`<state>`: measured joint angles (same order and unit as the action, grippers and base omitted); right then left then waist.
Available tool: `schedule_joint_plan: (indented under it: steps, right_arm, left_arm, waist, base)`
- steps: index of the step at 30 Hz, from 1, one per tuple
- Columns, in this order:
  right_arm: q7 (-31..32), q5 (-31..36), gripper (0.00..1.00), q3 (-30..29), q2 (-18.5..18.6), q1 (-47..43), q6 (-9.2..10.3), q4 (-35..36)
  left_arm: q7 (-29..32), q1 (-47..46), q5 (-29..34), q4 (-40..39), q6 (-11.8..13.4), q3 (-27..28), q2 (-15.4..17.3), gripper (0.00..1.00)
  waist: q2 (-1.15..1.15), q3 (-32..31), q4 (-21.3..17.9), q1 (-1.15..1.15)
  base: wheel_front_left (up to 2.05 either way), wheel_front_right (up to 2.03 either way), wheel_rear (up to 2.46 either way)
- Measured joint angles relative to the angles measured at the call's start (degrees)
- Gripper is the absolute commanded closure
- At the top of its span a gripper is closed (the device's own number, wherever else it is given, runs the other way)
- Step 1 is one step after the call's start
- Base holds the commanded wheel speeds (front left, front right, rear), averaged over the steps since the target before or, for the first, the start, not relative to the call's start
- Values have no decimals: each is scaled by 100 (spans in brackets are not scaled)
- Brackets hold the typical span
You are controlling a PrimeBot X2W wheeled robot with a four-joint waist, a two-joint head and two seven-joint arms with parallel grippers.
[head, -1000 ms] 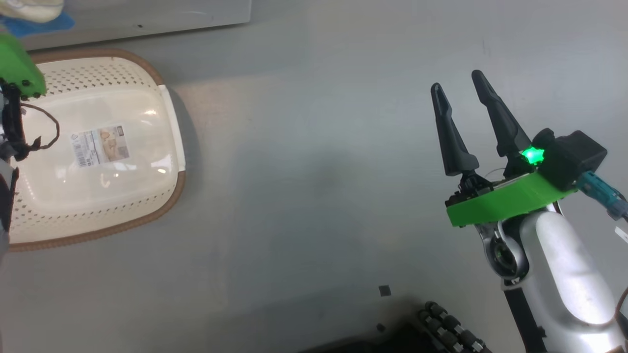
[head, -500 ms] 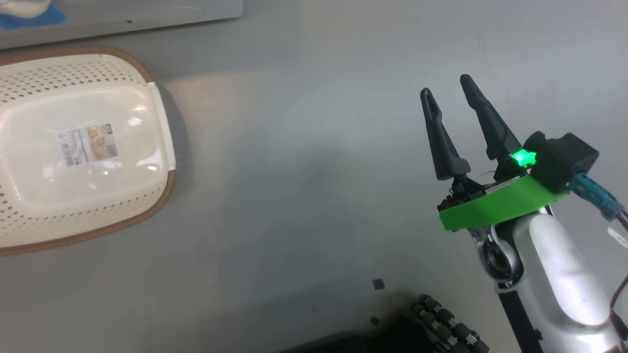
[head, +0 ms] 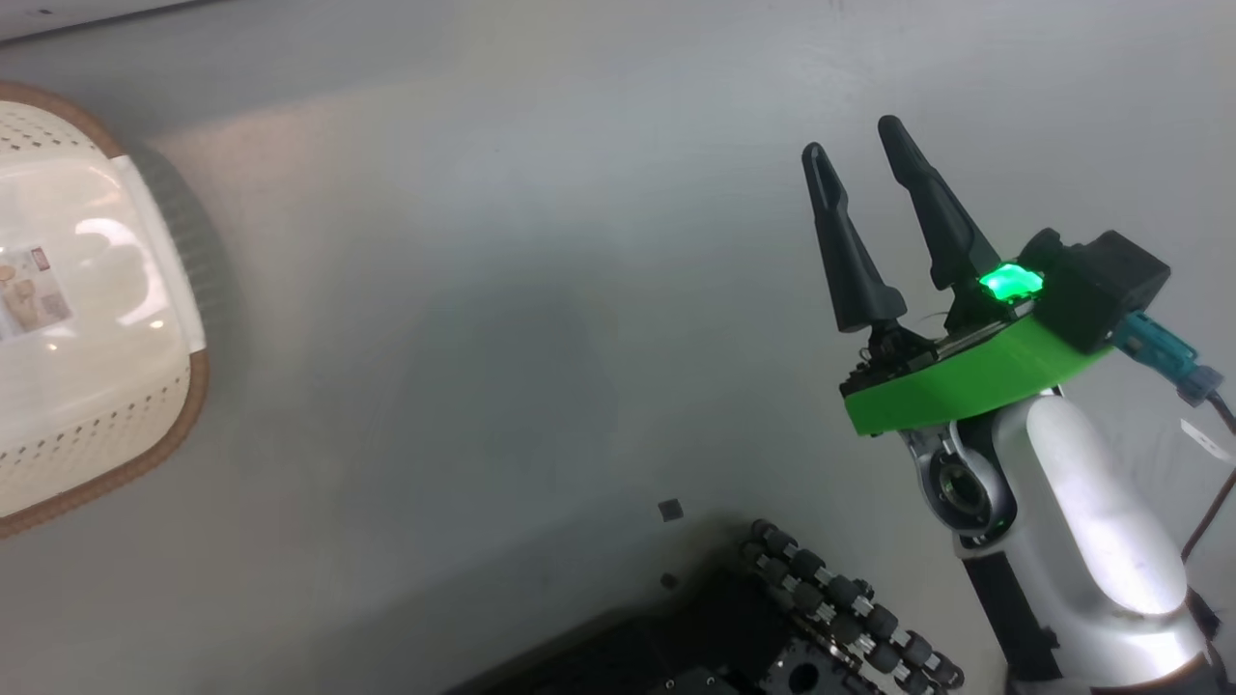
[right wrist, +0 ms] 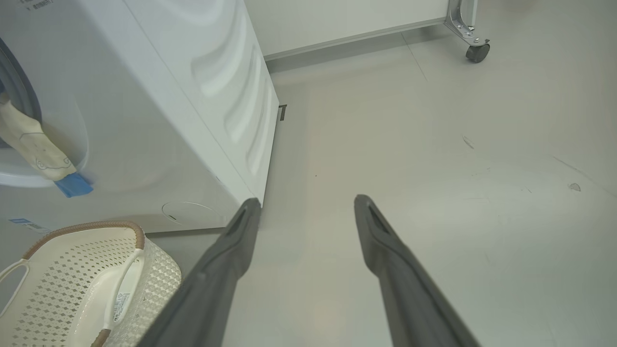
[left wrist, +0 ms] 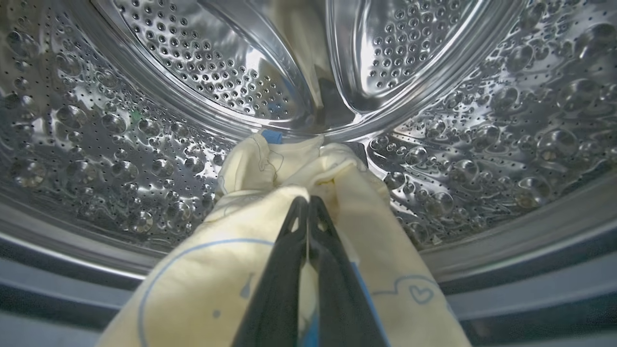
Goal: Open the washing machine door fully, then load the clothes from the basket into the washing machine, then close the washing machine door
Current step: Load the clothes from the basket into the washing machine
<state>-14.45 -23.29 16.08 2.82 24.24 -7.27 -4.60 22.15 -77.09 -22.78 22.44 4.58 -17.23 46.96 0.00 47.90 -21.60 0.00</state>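
In the left wrist view my left gripper [left wrist: 306, 201] is shut on the cream-yellow clothes [left wrist: 226, 260] and reaches into the washing machine's perforated steel drum [left wrist: 111, 125]. A small blue piece [left wrist: 273, 137] shows at the fabric's far end. The right wrist view shows the white washing machine [right wrist: 168, 115] with clothes [right wrist: 30, 140] and a blue piece [right wrist: 72, 185] hanging from its opening. The basket [right wrist: 62, 284] below it holds no clothes, and it also shows at the head view's left edge as the basket [head: 97, 430]. My right gripper [head: 852, 137] stands open over bare floor. The washing machine door is out of view.
The grey gasket [left wrist: 506, 284] rings the drum mouth. My dark wheeled base [head: 830, 618] lies at the head view's bottom. A caster wheel [right wrist: 477, 51] of a metal frame stands at the far wall. A blue sticker [right wrist: 23, 222] sits low on the washer front.
The head camera has turned, so the basket has slid towards the picture's left edge. The left arm's green wrist has left the head view. The right gripper stays open.
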Motion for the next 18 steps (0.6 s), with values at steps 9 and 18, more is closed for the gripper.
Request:
schedule_joint_plan:
  steps: [9, 18]
  right_arm:
    - [0, -77, 0, 59, -5, 4, 0, -19]
    - [0, -69, 0, 41, -11, 81, 0, -24]
  left_arm:
    - [-1056, -612, 322, 277, 437, 235, 9, 100]
    - [-1328, -705, 90, 587, 523, 330, -341, 0]
  waist:
    - [0, 334, -298, 0]
    - [0, 345, -196, -1]
  base:
    - [0, 0, 0]
    - [0, 0, 0]
